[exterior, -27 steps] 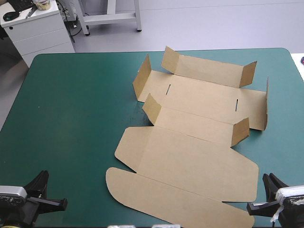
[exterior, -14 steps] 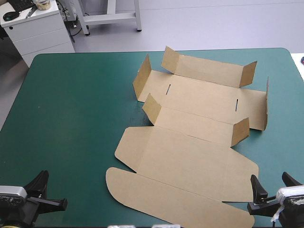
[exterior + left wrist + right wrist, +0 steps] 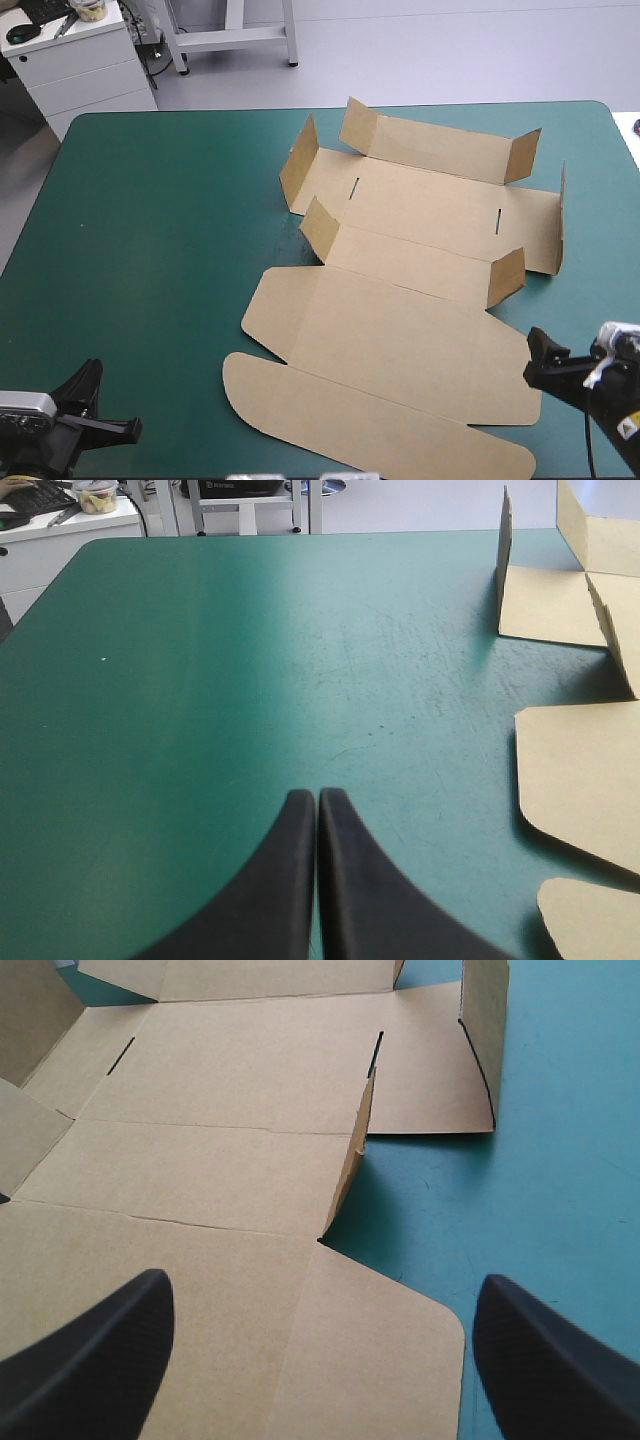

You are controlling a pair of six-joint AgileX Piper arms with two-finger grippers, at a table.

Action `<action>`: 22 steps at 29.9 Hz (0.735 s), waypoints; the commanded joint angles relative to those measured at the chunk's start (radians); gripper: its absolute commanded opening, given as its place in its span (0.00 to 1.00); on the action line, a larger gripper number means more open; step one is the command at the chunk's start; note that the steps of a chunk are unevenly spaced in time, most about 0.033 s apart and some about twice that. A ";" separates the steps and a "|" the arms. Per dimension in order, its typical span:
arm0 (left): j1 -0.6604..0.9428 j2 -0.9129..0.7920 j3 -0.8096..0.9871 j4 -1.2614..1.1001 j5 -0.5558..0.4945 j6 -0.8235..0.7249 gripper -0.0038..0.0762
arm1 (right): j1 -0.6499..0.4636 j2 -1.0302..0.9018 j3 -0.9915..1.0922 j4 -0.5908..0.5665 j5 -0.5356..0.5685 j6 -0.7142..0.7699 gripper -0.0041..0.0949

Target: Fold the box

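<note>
The brown box lies as a cut sheet right of the table's middle, its big lid panels flat and several small flaps raised at the far part. My left gripper rests at the near left corner, shut and empty, its tip over bare cover, with the box off to its side. My right gripper hovers at the sheet's near right corner. In the right wrist view it stands open, the rounded lid corner of the box under and between its fingers, not gripped.
A broad stretch of teal-green cover lies left of the box. The table's right edge runs close beside the box's upright right flap. A white drawer cabinet stands beyond the far left corner.
My right gripper went from shut to open, then moved forward toward the box's near right corner. The left gripper and the box have not moved.
</note>
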 commanded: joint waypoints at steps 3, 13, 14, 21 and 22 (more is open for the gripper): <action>-0.008 -0.014 -0.029 -0.003 -0.073 -0.003 0.04 | -0.005 0.276 -0.134 -0.009 -0.038 0.017 0.81; -0.008 -0.014 -0.029 -0.003 -0.073 -0.003 0.04 | -0.005 0.686 -0.322 -0.006 -0.064 0.021 0.81; -0.008 -0.014 -0.029 -0.003 -0.073 -0.003 0.04 | -0.005 0.727 -0.343 -0.006 -0.053 0.021 0.81; -0.008 -0.014 -0.029 -0.003 -0.073 -0.003 0.04 | -0.037 0.983 -0.470 0.022 0.027 -0.003 0.81; -0.008 -0.014 -0.029 -0.003 -0.073 -0.003 0.04 | -0.052 1.016 -0.485 0.044 0.042 -0.023 0.81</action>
